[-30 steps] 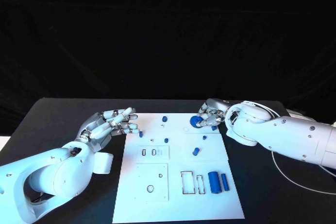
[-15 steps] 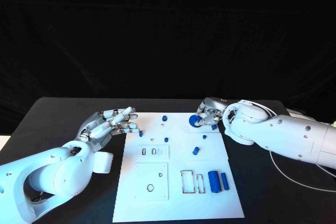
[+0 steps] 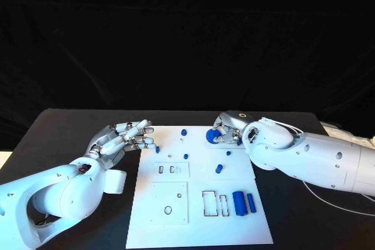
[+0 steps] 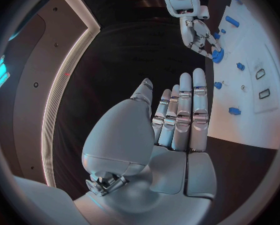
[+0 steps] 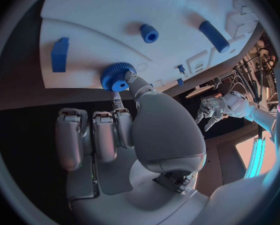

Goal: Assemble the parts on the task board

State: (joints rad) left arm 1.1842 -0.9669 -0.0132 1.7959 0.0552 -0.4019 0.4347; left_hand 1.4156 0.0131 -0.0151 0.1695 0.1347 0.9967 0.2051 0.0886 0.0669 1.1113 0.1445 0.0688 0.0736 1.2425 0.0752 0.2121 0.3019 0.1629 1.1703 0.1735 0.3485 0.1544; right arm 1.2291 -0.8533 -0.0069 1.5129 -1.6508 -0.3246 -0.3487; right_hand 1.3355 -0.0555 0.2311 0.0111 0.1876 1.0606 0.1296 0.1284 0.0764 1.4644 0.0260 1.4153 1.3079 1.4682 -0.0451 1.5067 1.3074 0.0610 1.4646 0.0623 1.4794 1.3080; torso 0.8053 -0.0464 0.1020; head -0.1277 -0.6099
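The white task board (image 3: 195,217) lies in the middle of the black table. My right hand (image 3: 228,132) is over the board's far edge and pinches a blue gear (image 3: 211,136) between thumb and a finger; the right wrist view shows the gear (image 5: 118,76) just above the board (image 5: 102,15). My left hand (image 3: 125,139) hovers beside the board's far left corner, fingers stretched out side by side, holding nothing. The left wrist view shows this hand (image 4: 177,120) and, beyond it, the right hand (image 4: 199,35) with the gear (image 4: 217,55).
Small blue parts (image 3: 183,132) (image 3: 157,149) (image 3: 219,168) lie scattered on the board's far half. Two blue cylinders (image 3: 238,203) (image 3: 251,203) lie at its near right beside rectangular slots (image 3: 208,203). A white cable (image 3: 312,193) runs along the table's right side.
My right hand has carried the blue gear a little to the left, along the board's far edge. The left hand has stayed in place.
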